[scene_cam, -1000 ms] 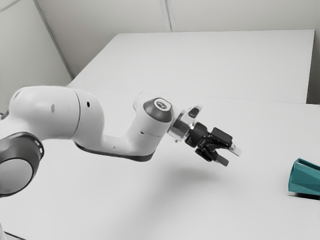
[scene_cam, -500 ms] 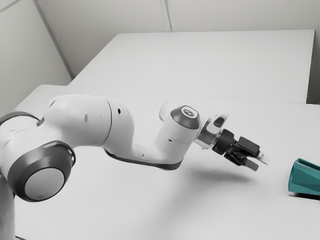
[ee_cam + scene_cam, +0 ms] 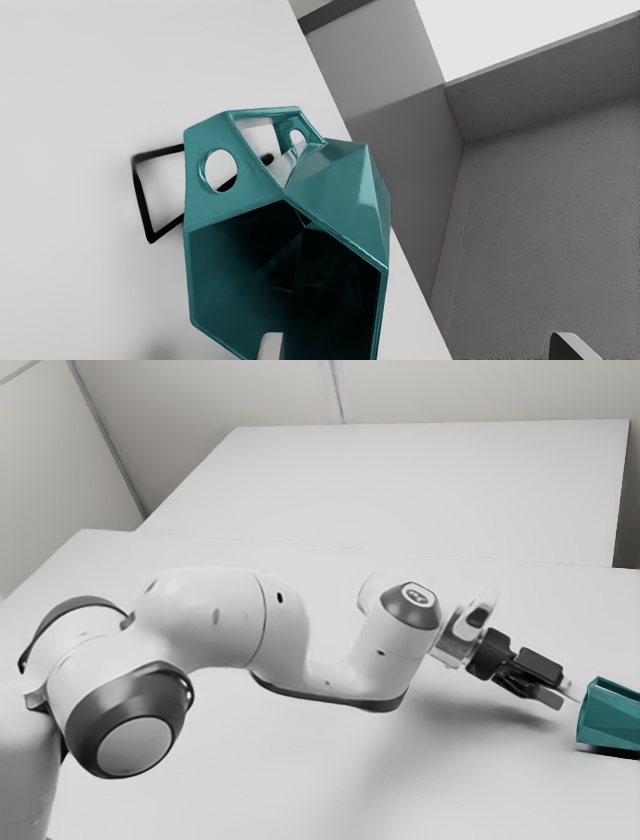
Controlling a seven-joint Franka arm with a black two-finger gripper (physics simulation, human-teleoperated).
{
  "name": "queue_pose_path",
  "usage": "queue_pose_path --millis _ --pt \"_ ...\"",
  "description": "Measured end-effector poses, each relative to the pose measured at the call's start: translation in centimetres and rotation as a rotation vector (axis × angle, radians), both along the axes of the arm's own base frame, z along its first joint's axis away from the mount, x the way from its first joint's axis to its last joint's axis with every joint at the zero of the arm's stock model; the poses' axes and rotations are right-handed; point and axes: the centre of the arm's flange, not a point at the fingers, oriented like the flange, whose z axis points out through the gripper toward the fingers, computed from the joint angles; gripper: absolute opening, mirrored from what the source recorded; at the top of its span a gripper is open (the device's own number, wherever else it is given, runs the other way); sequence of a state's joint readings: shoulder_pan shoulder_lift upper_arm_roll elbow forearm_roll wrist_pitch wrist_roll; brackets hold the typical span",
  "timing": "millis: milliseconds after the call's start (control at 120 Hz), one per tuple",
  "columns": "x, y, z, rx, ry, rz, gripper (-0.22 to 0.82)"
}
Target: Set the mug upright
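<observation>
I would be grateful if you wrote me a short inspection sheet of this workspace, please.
Surface: white table, plain; a dark angular outline beside the mug, probably its shadow.
Job's things: teal faceted mug lying on its side, mouth toward the gripper, not yet upright.
Clutter: nothing seen.
Gripper: open, at the mug's mouth; in the wrist view one finger overlaps the opening, the other stands outside it. Contact cannot be told.
Cables: nothing seen.
Surroundings: pale walls and another white surface beyond the table.
</observation>
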State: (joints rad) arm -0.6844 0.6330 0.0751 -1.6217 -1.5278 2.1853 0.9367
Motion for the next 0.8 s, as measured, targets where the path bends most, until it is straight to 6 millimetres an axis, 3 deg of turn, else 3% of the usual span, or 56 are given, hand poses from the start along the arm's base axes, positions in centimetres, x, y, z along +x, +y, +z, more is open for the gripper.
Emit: queue_pose_path --millis 642,800 --pt "-0.3 -4.9 -2.0 -0.033 -0.058 -0.068 0.57" --pt "-0.5 -5.3 -2.0 -0.037 -0.064 -0.072 0.48"
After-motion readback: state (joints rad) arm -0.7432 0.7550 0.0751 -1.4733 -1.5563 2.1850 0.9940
